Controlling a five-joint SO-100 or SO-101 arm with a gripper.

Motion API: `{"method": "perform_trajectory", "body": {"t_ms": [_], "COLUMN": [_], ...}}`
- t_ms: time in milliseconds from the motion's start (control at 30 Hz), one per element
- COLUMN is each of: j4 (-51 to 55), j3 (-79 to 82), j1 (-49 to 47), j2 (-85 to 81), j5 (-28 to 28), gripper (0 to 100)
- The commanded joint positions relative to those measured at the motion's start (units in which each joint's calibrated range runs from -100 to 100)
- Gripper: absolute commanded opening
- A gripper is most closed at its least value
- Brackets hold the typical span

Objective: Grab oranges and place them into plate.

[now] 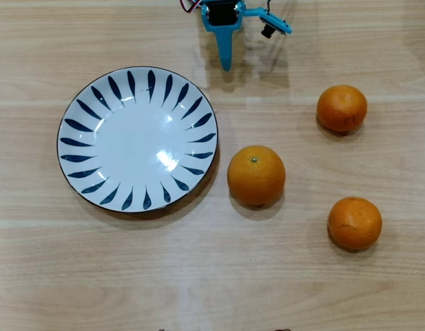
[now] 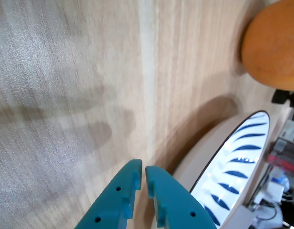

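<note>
The white plate [image 1: 136, 138] with dark blue petal strokes lies at the left of the overhead view and holds nothing. Three oranges rest on the table to its right: a larger one [image 1: 256, 175] close beside the rim, one [image 1: 342, 108] at the upper right, and one [image 1: 355, 223] at the lower right. My teal gripper [image 1: 226, 66] hangs at the top edge, above the plate's upper right rim, pointing down the picture, shut and holding nothing. The wrist view has the gripper [image 2: 143, 168] with fingertips nearly together, the plate [image 2: 237, 162] at the lower right and one orange [image 2: 275, 45] at the upper right.
Everything sits on a light wooden tabletop [image 1: 212, 276]. Red and black wires and a small black part [image 1: 268, 31] sit by the arm at the top edge. In the wrist view, clutter [image 2: 285, 143] shows beyond the plate at the right edge.
</note>
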Motion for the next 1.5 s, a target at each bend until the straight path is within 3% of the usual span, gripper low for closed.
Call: {"method": "perform_trajectory", "body": {"t_ms": [0,1067,1233,1467], "j4": [0.18,0.1,0.7,0.87], "j3": [0.4,-0.77,-17.88,-47.76], "j1": [-0.02,1.68,1.59,-1.23], "j2": [-0.51,-0.51,9.47,37.61], "j5": [-0.06,-0.06,-0.01,-0.06], "gripper": [2,2,2,2]}}
